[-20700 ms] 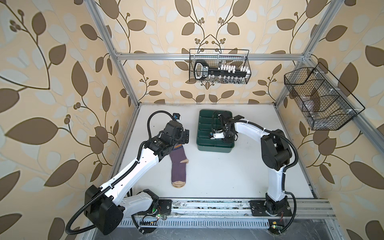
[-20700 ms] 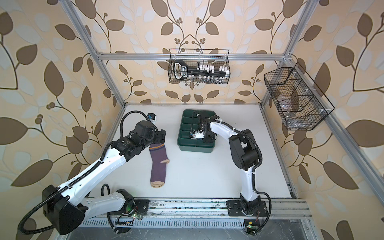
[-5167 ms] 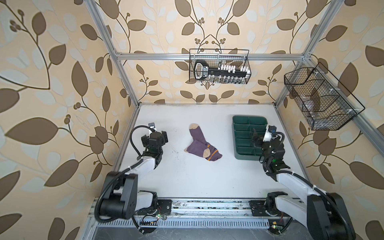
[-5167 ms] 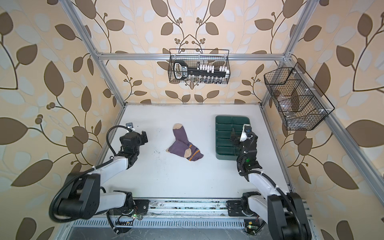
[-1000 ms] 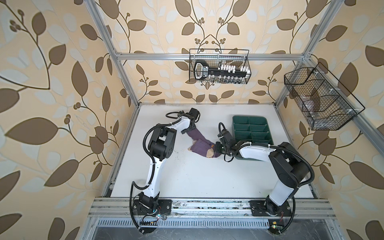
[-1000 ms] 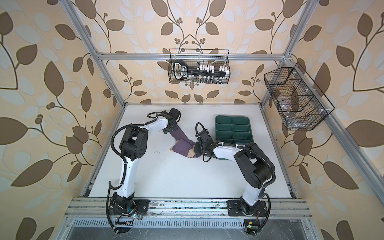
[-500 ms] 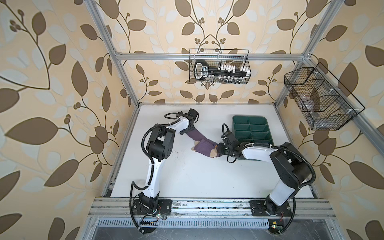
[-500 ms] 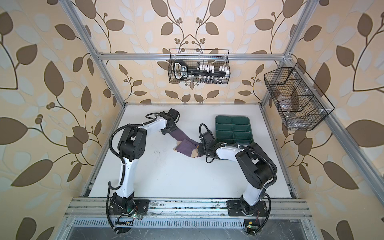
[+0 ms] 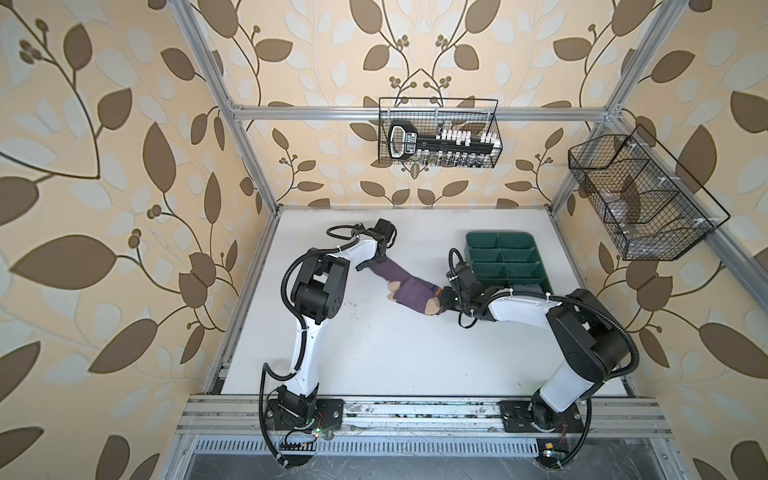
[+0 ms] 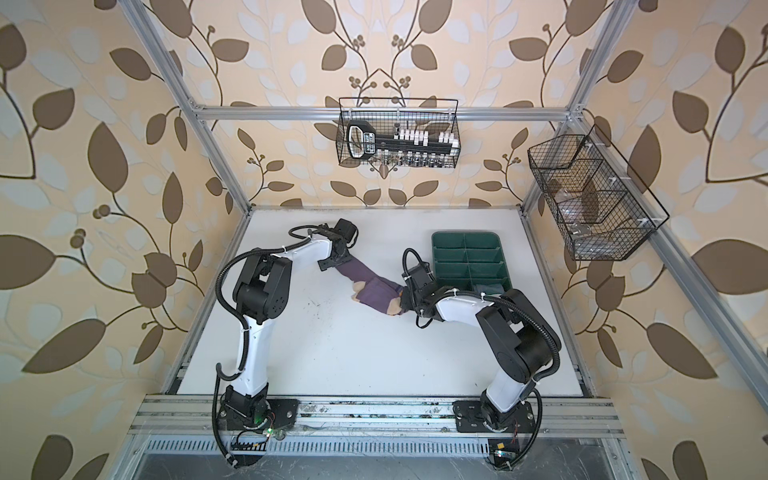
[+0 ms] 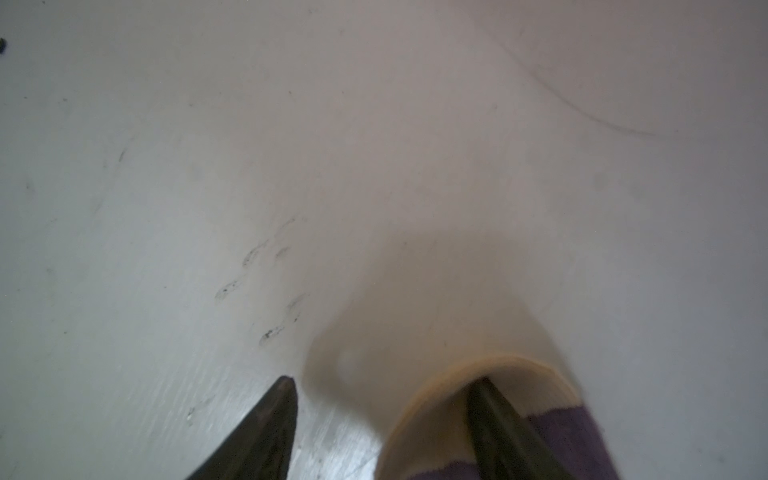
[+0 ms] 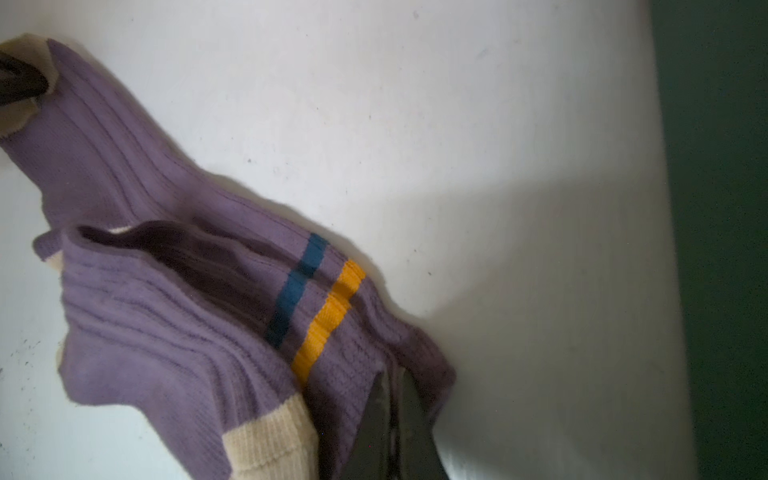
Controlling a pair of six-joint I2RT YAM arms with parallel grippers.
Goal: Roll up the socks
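Left gripper [image 9: 367,266] [image 10: 329,263] [image 11: 382,380]: my jaws stand well apart and pinch nothing. One finger [image 11: 266,432] is over the bare white table [image 9: 374,353]. The other finger [image 11: 498,424] lies against the tan end of the purple sock [image 9: 409,291] [image 10: 374,291] [image 11: 561,440]. I cannot tell whether it is tucked inside the cloth.

Right gripper [image 9: 443,297] [image 10: 402,301] [image 12: 390,386]: my jaws are closed tight on purple fabric just past the orange stripe, beside a ribbed tan band.

Purple sock, place [image 12: 166,332]: it lies on the table between my two grippers, touching both.

Purple sock, long axis: it runs straight from my left gripper to my right gripper. The plain tan end is at the left gripper, and the blue and orange stripes are at the right one. About halfway it folds over itself, with a tan patch at the fold.

Green tray [image 9: 505,259] [image 10: 465,257] [image 12: 727,208]: it sits just beside my right gripper, on the side away from the sock, and is split into compartments. In both top views a patch of grey-blue cloth [image 9: 528,288] [image 10: 488,287] shows in the corner compartment nearest my right forearm, mostly hidden.

Wire baskets: one [image 9: 438,137] hangs on the back wall beyond both grippers and holds a black-handled tool and small white pieces. One [image 9: 640,208] hangs on the wall past my right arm; I cannot make out what it holds.
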